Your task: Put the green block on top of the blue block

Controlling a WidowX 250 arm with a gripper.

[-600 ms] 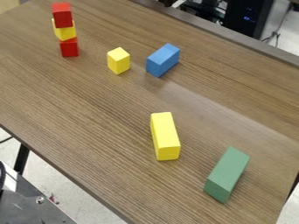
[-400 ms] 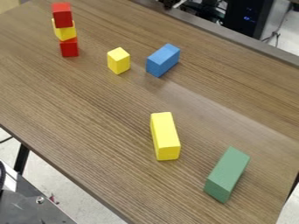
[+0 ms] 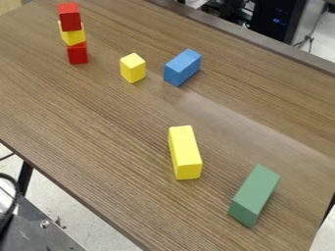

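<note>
Green block [image 3: 256,191], mine to lift.
Camera view: it lies near the long yellow block [image 3: 184,148], the blue block [image 3: 184,65] well beyond. Likely light, stiff; I'd pinch its long sides mid-length. My gripper's spread, I cannot tell.

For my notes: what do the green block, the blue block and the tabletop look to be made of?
Green block: probably painted wood, matte, with flat, evenly coloured faces; foam can't be ruled out.
Blue block: likely the same, for its similar look.
Tabletop: brown wood or wood-look laminate, streaked with grain, with a soft sheen.
</note>
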